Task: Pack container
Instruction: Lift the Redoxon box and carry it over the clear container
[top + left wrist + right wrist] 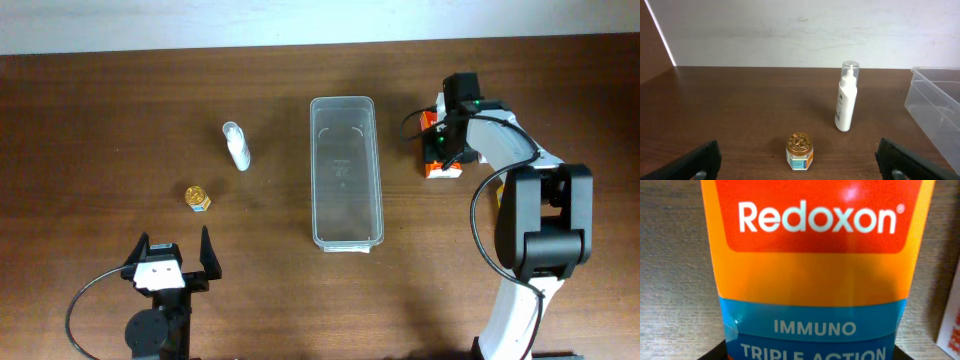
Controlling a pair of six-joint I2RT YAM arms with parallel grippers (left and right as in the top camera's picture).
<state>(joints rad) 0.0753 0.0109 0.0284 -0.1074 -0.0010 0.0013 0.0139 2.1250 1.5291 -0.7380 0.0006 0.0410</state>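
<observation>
The container (345, 170), a long clear plastic bin, lies empty at the table's middle; its left corner shows in the left wrist view (935, 100). An orange box (441, 172) marked Redoxon fills the right wrist view (812, 280). My right gripper (440, 150) is down over it, with a dark finger against each side of the box (810, 356). My left gripper (175, 240) stands open near the front edge, holding nothing. A small gold-lidded jar (800, 150) stands just ahead of its fingers (702, 160).
A white pump bottle (237, 146) lies left of the container, and it appears behind the jar (197, 197) in the left wrist view (846, 97). The edge of a white and red pack (951, 330) shows right of the orange box.
</observation>
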